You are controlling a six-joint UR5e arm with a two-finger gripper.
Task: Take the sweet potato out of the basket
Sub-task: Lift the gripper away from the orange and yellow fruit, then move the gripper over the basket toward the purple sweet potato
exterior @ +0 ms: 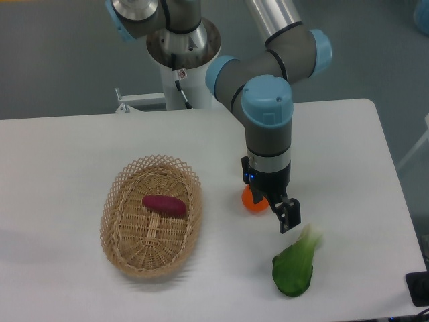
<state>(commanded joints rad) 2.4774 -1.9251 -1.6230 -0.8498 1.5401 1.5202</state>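
1. Lying across the middle of the oval tan woven wicker basket [127, 251], the small reddish-purple sweet potato [164, 204] is untouched.
2. The arm's black two-finger gripper [286, 218] hangs well to its right, beside a round orange fruit [253, 201] (the jaws are spread).
3. A good pick would centre over the tuber, jaws spanning its narrow width

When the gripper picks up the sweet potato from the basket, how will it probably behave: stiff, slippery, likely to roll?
The sweet potato looks solid, so it probably stays stiff when squeezed. Its skin looks smooth and its ends taper, so it may slip if gripped near a tip. It lies on its side in the basket, so a nudge could roll it. The gripper is off to the side, beyond the rim.
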